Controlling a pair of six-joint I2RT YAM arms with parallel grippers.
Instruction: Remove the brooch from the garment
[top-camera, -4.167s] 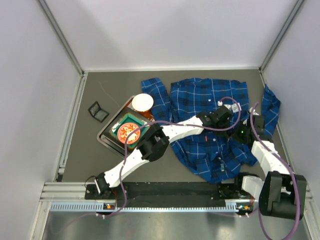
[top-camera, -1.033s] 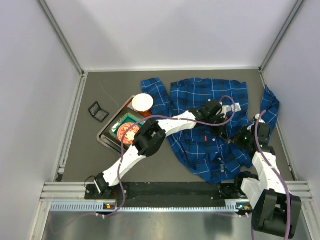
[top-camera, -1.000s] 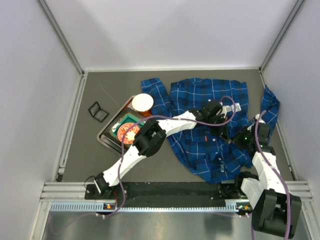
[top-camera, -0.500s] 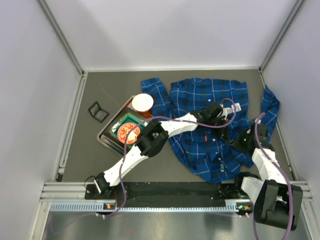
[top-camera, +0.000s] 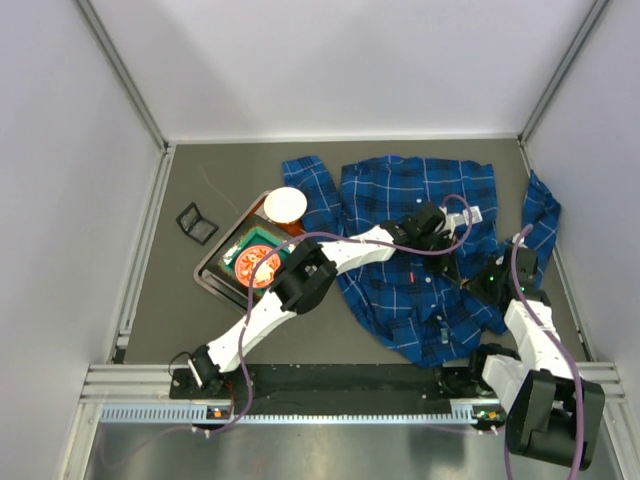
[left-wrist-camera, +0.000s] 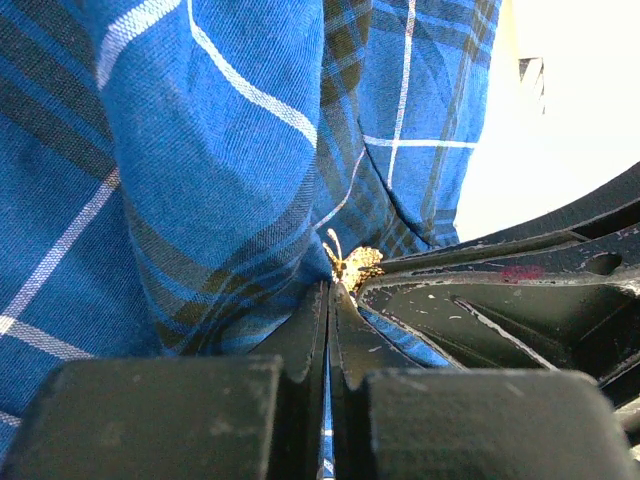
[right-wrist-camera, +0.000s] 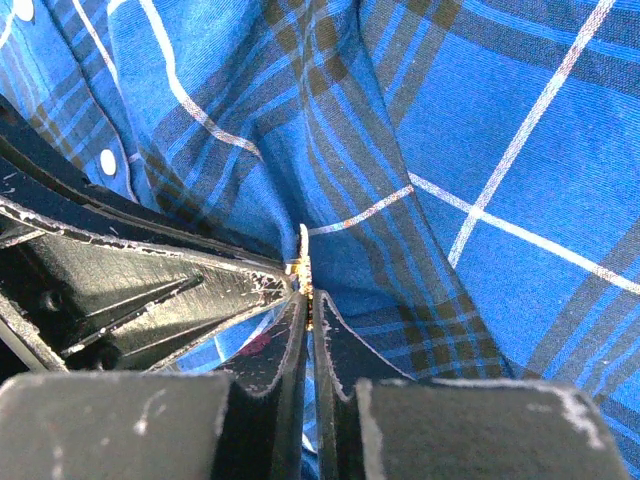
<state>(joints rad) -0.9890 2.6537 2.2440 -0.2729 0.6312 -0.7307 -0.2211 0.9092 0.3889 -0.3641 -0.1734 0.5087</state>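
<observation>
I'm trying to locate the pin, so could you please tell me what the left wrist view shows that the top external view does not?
Only the left wrist view shows the brooch, a gold pin on the garment at the tips of the left gripper, whose jaws are shut, with the right gripper beside it. Only the top external view shows the tray, the white cup and the shirt's full outline. Both show the blue plaid fabric and both grippers meeting at one spot.
</observation>
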